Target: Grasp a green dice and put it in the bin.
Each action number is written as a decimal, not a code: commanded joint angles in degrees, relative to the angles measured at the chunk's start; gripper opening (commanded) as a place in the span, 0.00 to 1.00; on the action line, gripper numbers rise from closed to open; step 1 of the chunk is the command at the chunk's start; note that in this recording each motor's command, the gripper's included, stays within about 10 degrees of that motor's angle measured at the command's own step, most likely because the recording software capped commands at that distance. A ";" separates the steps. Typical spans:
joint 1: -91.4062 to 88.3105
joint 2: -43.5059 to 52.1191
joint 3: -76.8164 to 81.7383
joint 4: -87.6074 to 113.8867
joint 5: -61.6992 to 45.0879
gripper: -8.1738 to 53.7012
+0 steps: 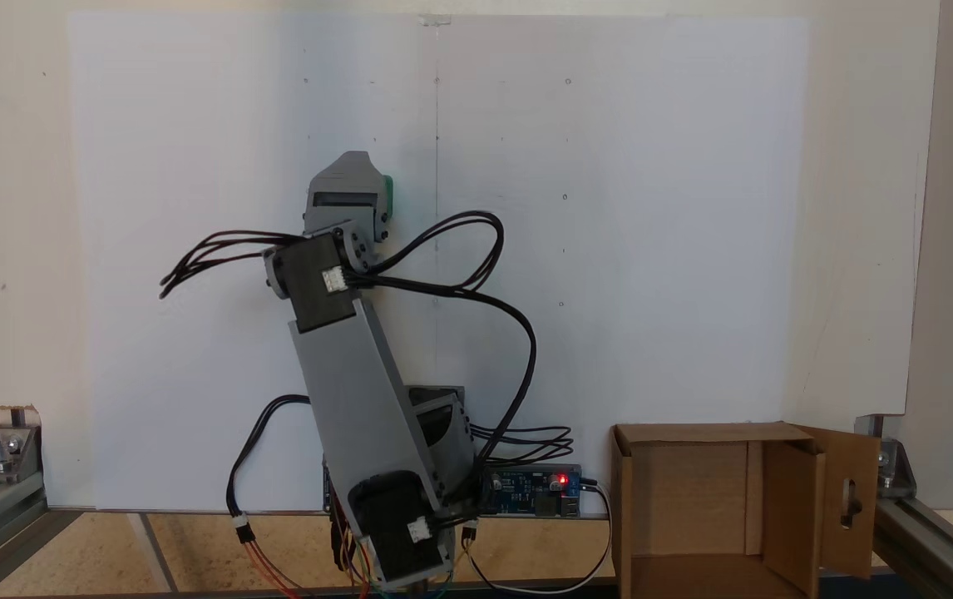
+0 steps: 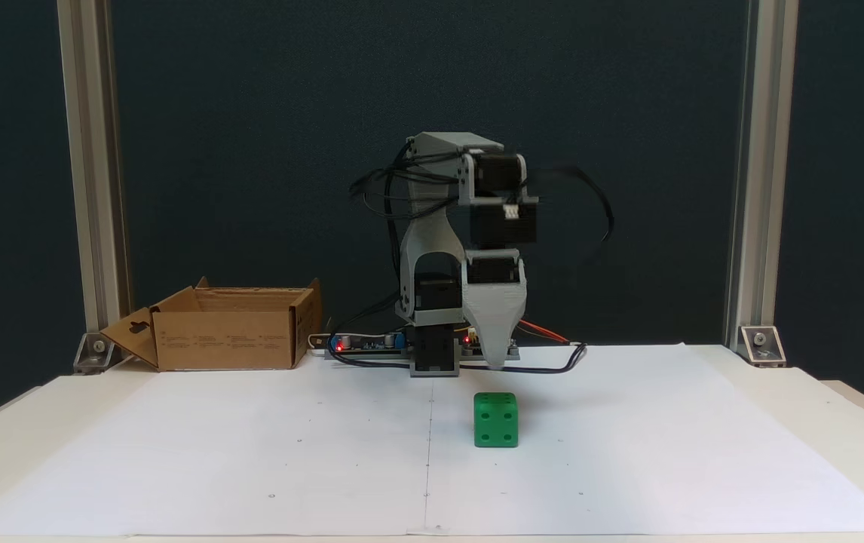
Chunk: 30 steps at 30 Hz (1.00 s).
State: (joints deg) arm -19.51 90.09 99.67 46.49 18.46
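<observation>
The green dice stands on the white paper sheet, a little right of its centre seam. In a fixed view only a green sliver of the dice peeks out beside the gripper's right edge. My gripper points down and hangs just above and behind the dice without touching it. From behind, the gripper shows as one grey block, and its jaws overlap in both fixed views. The bin is an open brown cardboard box at the back left of the table; the bin shows its slotted flap at lower right.
A controller board with red lights and loose black cables lies at the arm's base. Aluminium frame posts stand at the table's back corners. White paper covers the table around the dice.
</observation>
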 commanded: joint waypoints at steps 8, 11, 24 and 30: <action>0.00 -1.05 0.26 -2.20 5.10 0.83; 0.00 -1.49 0.35 -2.46 6.24 0.83; -0.70 -3.43 1.32 -4.48 6.59 0.83; -0.70 -4.22 4.48 -9.58 6.59 0.83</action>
State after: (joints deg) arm -19.95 85.69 104.85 38.67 22.15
